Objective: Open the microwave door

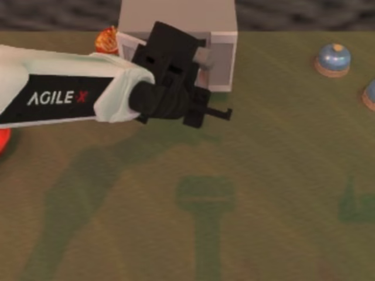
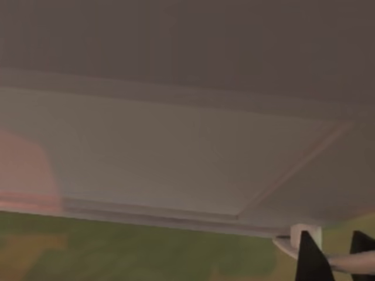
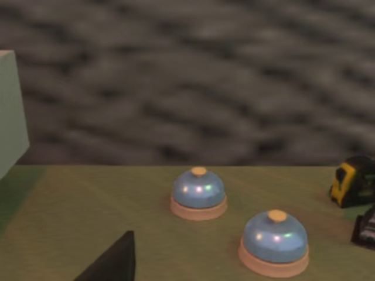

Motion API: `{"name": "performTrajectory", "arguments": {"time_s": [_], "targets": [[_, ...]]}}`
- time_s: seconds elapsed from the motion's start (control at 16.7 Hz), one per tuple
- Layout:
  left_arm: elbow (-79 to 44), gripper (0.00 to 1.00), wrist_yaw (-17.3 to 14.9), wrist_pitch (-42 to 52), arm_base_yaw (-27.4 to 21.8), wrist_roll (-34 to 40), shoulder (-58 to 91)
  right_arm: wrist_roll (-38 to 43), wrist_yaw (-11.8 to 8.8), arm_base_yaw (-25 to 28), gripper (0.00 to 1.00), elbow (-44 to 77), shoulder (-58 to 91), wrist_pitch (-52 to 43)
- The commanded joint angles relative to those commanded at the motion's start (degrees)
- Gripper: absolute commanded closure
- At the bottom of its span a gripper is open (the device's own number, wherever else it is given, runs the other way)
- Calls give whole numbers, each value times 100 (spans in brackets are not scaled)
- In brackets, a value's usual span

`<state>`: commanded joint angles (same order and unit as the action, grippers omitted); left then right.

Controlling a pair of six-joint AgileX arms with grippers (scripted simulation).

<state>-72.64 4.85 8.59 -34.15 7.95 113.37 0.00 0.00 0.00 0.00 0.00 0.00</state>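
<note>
The boxy white-grey microwave (image 1: 176,14) stands at the table's far edge, near the middle. My left arm reaches across its front from the left. In the left wrist view the microwave door (image 2: 176,152) fills most of the picture. Its small pale handle (image 2: 304,234) sits at the door's edge. My left gripper (image 2: 340,257) is shut on that handle, with a dark fingertip on each side. In the top view the handle (image 1: 205,58) peeks out beside the black wrist, which hides most of the door. My right gripper (image 3: 111,263) shows only as a dark wedge, parked far to the right.
Two blue bells on tan bases (image 1: 333,58) (image 1: 370,93) stand at the right; the right wrist view shows them close (image 3: 198,193) (image 3: 274,237). A yellow-black tape measure (image 3: 351,184) lies beyond. An orange object (image 1: 106,41) sits left of the microwave.
</note>
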Motion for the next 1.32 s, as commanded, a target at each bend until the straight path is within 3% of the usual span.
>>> {"name": "performTrajectory", "arguments": {"time_s": [0.9,1.32], "targets": [[0,100,0,0,0,0,0,0,0,0,0,0,0,0],[192,100,-234,-91,72,-251,-155,0,0,0,0,0,0,0]]}}
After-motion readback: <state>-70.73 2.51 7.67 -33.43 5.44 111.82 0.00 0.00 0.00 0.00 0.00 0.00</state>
